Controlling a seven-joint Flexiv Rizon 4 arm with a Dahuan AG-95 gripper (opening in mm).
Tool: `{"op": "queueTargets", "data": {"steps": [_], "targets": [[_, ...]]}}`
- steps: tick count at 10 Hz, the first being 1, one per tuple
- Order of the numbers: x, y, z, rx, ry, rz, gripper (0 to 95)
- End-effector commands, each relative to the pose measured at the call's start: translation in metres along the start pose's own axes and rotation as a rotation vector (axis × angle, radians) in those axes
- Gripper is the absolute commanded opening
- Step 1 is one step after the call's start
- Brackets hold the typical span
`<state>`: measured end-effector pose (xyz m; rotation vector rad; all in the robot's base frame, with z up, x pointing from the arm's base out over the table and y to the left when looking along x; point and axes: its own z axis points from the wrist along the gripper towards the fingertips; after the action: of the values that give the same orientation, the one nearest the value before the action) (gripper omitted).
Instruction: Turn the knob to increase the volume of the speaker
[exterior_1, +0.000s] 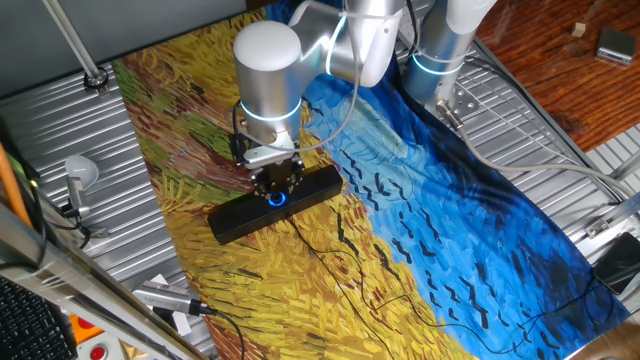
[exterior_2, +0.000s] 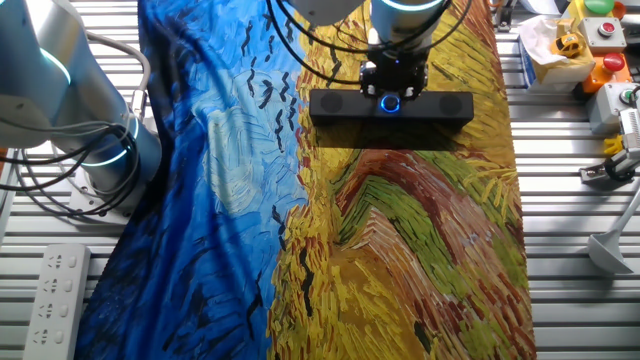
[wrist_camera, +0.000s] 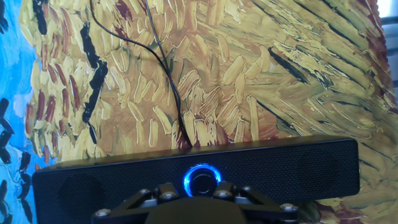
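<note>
The speaker (exterior_1: 272, 204) is a long black bar lying on the painted cloth; it also shows in the other fixed view (exterior_2: 440, 106) and across the bottom of the hand view (wrist_camera: 298, 165). The knob (wrist_camera: 202, 182) is a round black dial inside a glowing blue ring at the bar's middle, and the ring's glow shows in both fixed views (exterior_1: 277, 198) (exterior_2: 390, 101). My gripper (wrist_camera: 198, 186) points straight down onto the bar's middle (exterior_1: 277, 188). Its two fingers (wrist_camera: 166, 190) stand close on either side of the knob, closed in on it. The fingertips' contact is partly hidden.
A thin black cable (wrist_camera: 166, 74) runs from the speaker's back edge across the cloth. The cloth (exterior_1: 420, 230) lies on a ribbed metal table (exterior_1: 90, 150). A power strip (exterior_2: 50, 295) lies at one corner, and boxes with buttons (exterior_2: 600, 40) stand beside the cloth.
</note>
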<state>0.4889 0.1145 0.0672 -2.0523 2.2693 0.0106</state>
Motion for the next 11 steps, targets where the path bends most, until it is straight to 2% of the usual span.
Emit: {"op": "queueTargets", "data": {"steps": [1,7,9,11], "targets": [[0.0002,0.0001,0.0006,0.0,-0.005,0.001,38.0],[-0.0004,0.0001,0.0047,0.0,-0.034,0.029,38.0],[-0.0004,0.0001,0.0047,0.005,-0.032,0.078,0.0],[-0.0005,0.0001,0.0059,0.018,-0.039,0.106,0.0]]}}
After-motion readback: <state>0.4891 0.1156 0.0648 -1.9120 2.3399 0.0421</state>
